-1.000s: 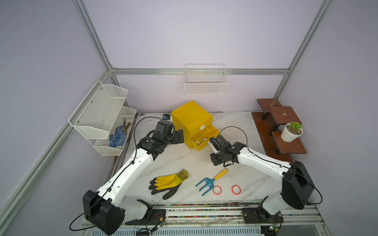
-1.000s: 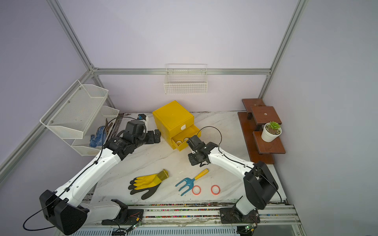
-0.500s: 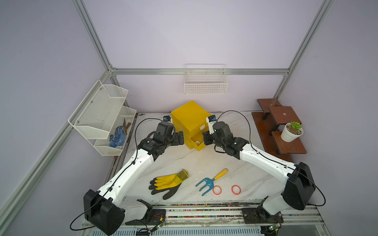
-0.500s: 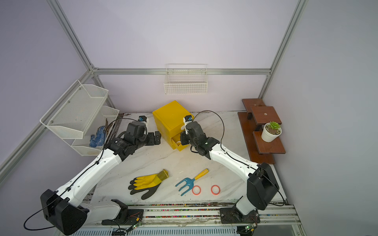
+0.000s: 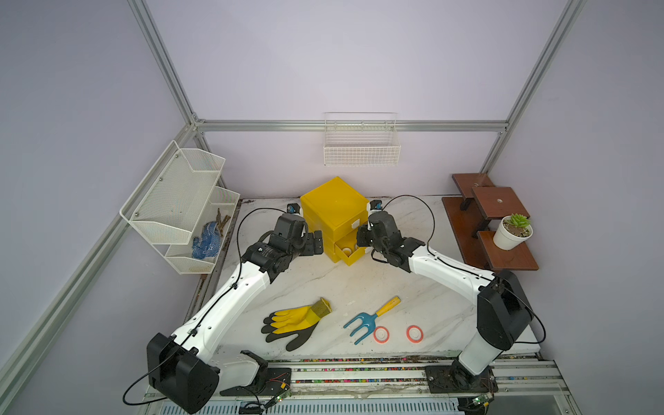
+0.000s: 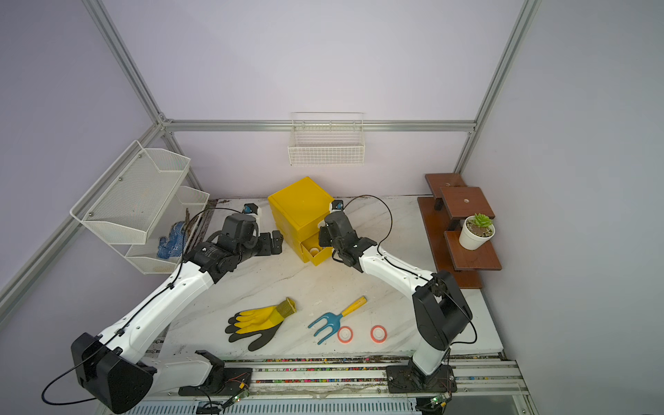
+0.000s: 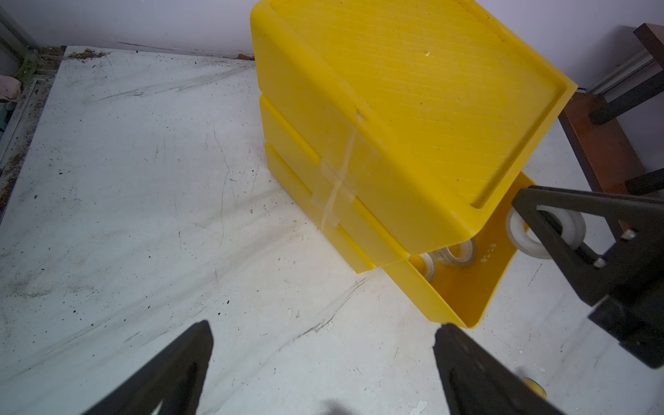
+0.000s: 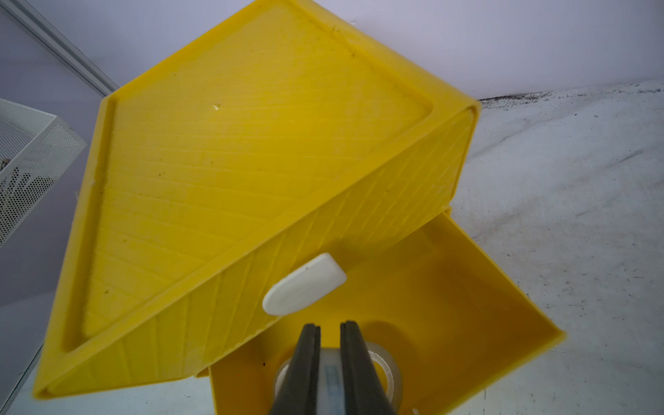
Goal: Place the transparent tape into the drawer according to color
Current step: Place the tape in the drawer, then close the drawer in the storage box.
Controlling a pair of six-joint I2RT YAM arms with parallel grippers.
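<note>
The right arm reaches to the drawer face of the yellow cube-shaped plastic cabinet (image 5: 334, 208), its wrist tipped down over the cabinet's pulled-out bottom drawer (image 5: 350, 253). The right gripper (image 8: 330, 325) is pinched onto the wall of a clear-whitish tape roll (image 8: 390, 377), holding it above that drawer, where two pale rolls (image 7: 454, 253) already lie. The left arm stretches toward the cabinet's taped side wall. The left gripper (image 7: 323, 334) is spread wide just beside the cabinet and holds nothing. Two red-orange tape rolls (image 5: 381, 334) lie well in front of the cabinet. Raised marks inside the drawer (image 7: 488, 251) may be lettering but are unreadable.
</note>
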